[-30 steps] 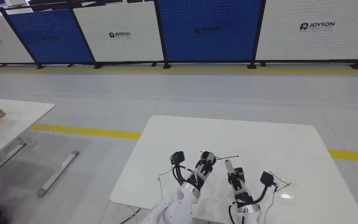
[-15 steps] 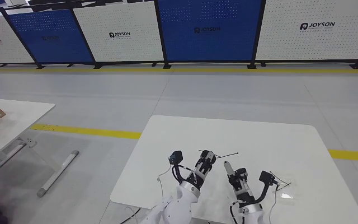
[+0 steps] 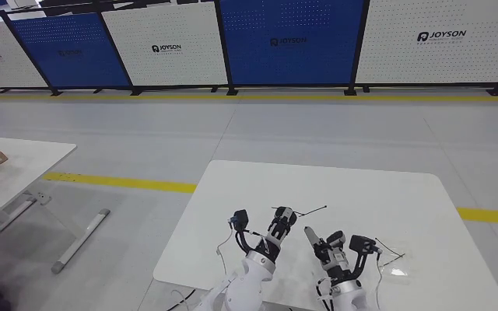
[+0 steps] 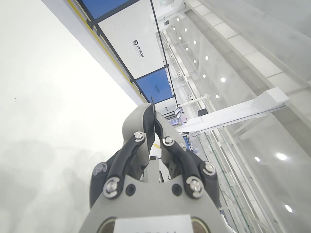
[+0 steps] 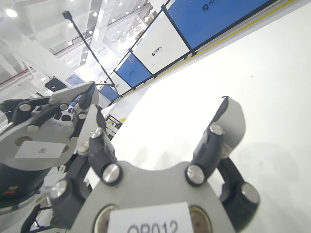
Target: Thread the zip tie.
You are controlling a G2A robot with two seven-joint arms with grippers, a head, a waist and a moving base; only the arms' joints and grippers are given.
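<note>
**Top view.** A white table (image 3: 373,194) is seen from above, with both arms brought in over its near edge. The left gripper (image 3: 285,211) is clamped on the zip tie (image 3: 310,211). The tie is held clear of the tabletop and roughly level. A short stub sticks out on one side of the fingers, and the long strap runs out toward the right arm's side. The right gripper (image 3: 319,235) is set just beside it, nearer the table edge, apart from the tie. A few loose black ties (image 3: 391,253) and a clear bag (image 3: 401,272) are noted on the table farther right. Blue and white panels (image 3: 288,39) and a yellow floor line (image 3: 117,183) are seen beyond.

**Left wrist view.** The left gripper (image 4: 154,116) is seen pressed together, its pads meeting on the tie. A short black end of the zip tie (image 4: 152,101) is seen poking past the fingertips.

**Right wrist view.** The right gripper (image 5: 161,115) is spread wide, with nothing held and bare tabletop seen between its fingers. The left gripper (image 5: 91,89) is seen close alongside, closed on the zip tie (image 5: 85,42). The strap rises away from it, and the blocky head is carried at the far free end.
</note>
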